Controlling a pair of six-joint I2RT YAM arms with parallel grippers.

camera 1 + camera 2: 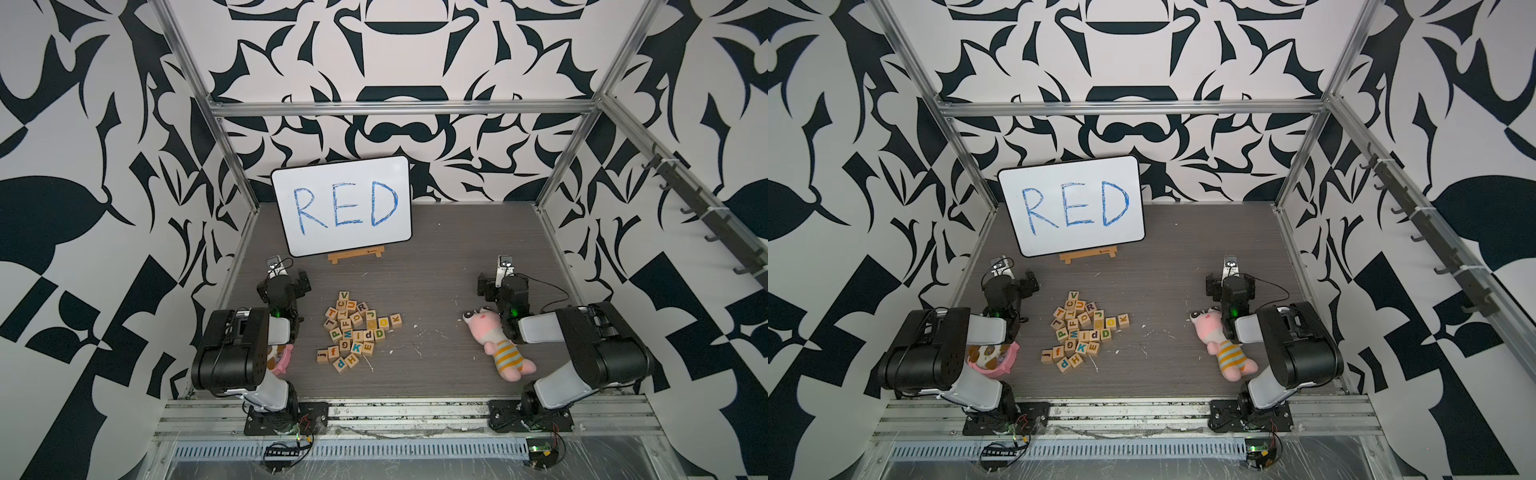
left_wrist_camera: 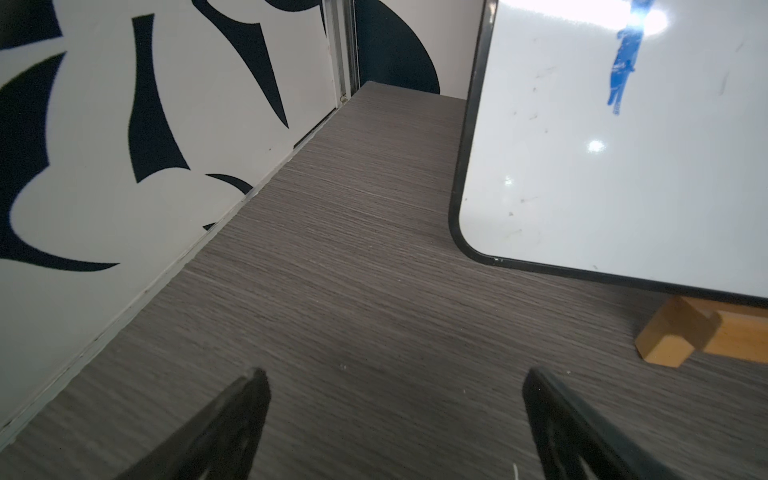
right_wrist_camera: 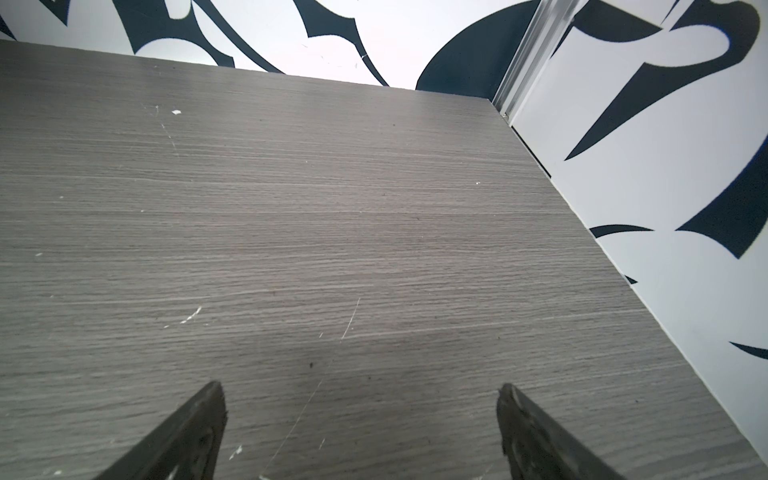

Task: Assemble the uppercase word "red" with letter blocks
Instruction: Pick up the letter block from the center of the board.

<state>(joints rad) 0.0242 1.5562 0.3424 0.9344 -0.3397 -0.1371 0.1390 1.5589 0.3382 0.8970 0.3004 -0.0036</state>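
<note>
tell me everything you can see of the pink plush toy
The pink plush toy is a soft, fabric-looking animal with a pale face, bulging white eyes with black pupils, a torso striped orange-yellow and white, and pink legs. It lies flat on the grey wood-grain table, head toward the back, feet toward the near edge. The right arm stands close beside it and overlaps it in both top views; whether they touch cannot be told. It lies well apart from the letter blocks.
</note>
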